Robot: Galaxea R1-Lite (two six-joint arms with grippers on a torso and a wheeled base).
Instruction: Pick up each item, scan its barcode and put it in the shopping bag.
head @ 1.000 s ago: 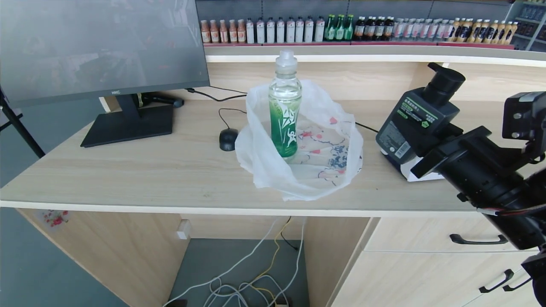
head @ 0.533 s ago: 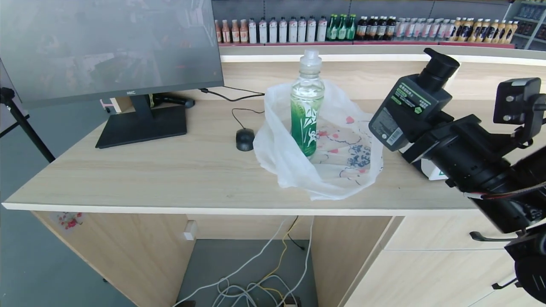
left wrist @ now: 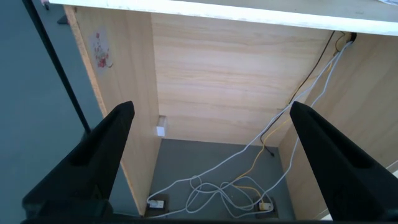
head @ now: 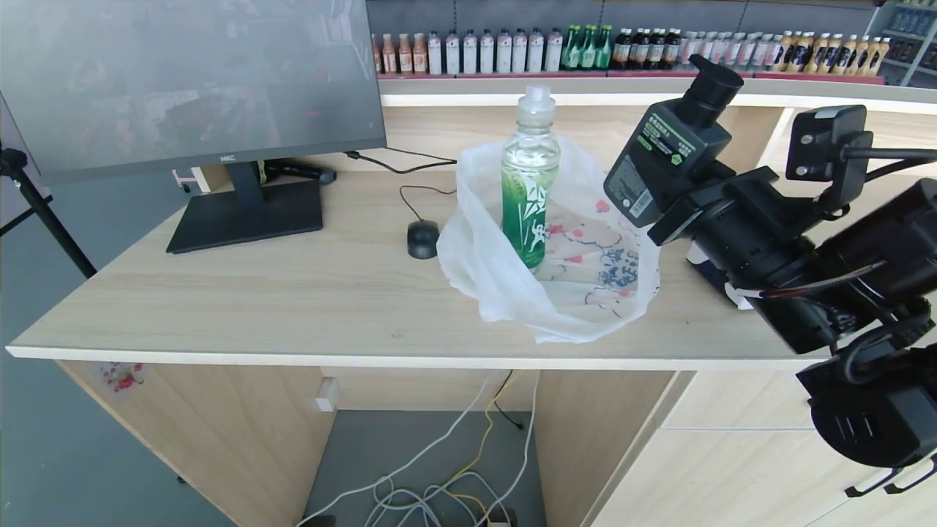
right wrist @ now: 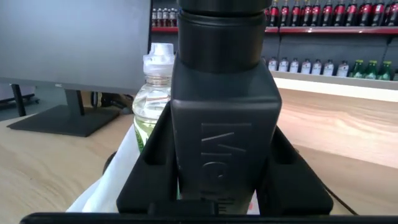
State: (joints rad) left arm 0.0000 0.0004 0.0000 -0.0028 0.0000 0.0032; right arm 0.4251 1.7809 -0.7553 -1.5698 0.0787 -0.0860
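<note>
Left gripper: jaws wide, nothing held, low in front of the counter. Right gripper: clamped on black bottle, tilted, airborne at right side of shopping bag. Green bottle upright inside bag.

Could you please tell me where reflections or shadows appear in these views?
Head view: the dark monitor mirrors faint room reflections. Right wrist view: a soft sheen lies on the black bottle. Left wrist view: the left gripper shows as a dark silhouette.
</note>
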